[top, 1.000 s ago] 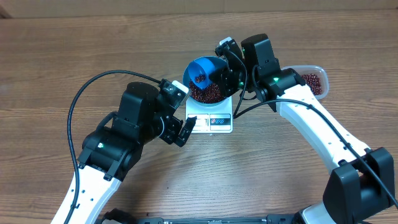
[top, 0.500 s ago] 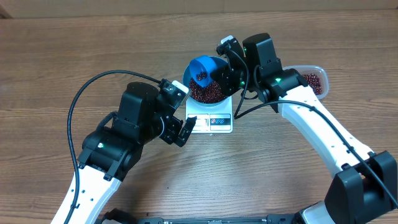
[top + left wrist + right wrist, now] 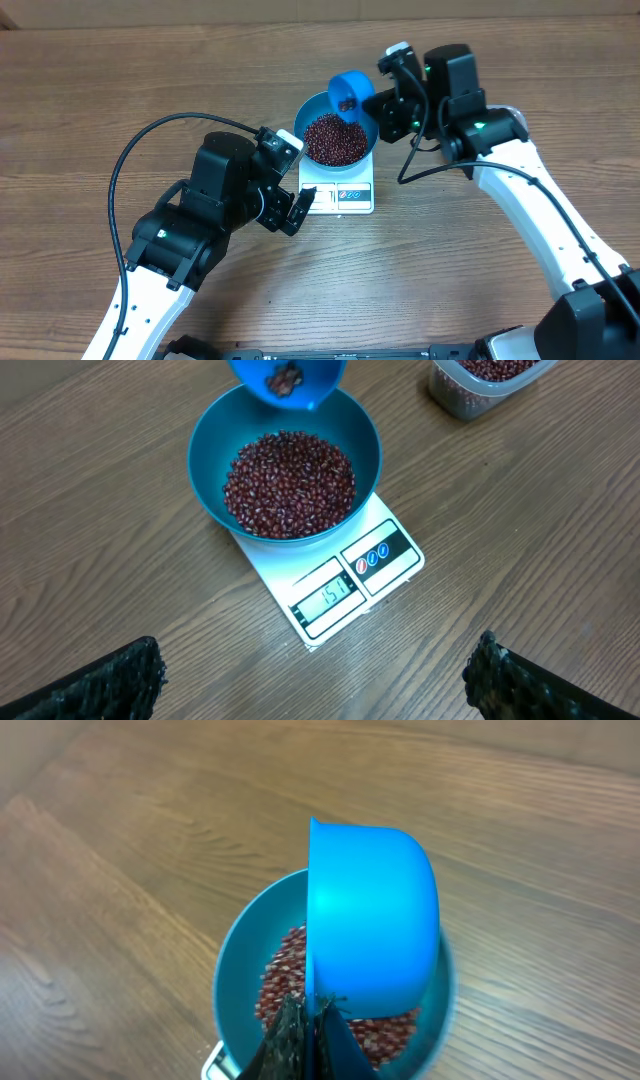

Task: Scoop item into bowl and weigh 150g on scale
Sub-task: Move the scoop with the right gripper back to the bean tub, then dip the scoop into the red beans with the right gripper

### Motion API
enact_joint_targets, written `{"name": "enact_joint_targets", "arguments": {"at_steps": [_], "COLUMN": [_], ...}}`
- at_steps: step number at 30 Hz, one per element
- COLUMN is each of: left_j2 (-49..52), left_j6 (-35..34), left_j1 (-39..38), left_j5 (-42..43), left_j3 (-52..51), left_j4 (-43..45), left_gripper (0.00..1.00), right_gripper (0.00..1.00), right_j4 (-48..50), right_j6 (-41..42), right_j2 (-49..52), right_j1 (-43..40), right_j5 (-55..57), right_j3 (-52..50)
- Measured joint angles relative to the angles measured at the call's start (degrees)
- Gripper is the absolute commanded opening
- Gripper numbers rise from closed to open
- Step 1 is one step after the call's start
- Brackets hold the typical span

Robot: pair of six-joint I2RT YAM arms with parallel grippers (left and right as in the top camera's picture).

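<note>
Right now the blue bowl (image 3: 207, 460) is sitting squarely on the white scale (image 3: 338, 195), and the scale is resting on the wooden counter (image 3: 120, 80) between the two arms. A heap of dark red-brown beans (image 3: 290, 485) is filling the bottom of the bowl, well below its rim. The scale's display (image 3: 330, 595) is facing the near side and is showing digits that look like 151, though they are small.

The right claw (image 3: 305, 1038) is pinching shut on the handle of a small blue scoop (image 3: 350, 92), its fingers pressed close together. It is holding the scoop in the air over the far rim of the bowl, tipped onto its side and apart from the heap below. A few beans are lying inside the scoop, as the left wrist view is showing.

The left claw (image 3: 315, 690) is hanging wide open and empty just near and left of the scale, its two dark fingertips (image 3: 110, 680) spread well apart and touching nothing.

A clear plastic tub (image 3: 480, 385) with more beans in it is standing on the counter to the far right of the scale, apart from it.
</note>
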Motion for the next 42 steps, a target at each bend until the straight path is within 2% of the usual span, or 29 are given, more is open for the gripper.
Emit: {"name": "enact_joint_targets", "arguments": {"at_steps": [29,42], "left_j2": [0.0,0.0], "left_j6": [0.0,0.0], "left_j1": [0.0,0.0], "left_j5": [0.0,0.0], "left_j3": [0.0,0.0], "left_j4": [0.0,0.0], "left_gripper": [0.99,1.00], "right_gripper": [0.04,0.04], "right_j4": [-11.5,-18.6], "right_j6": [0.0,-1.6], "right_j2": [-3.5,-3.6], "right_j1": [-21.1,-23.3], "right_j5": [5.9,24.2], "right_j3": [0.0,0.0]}}
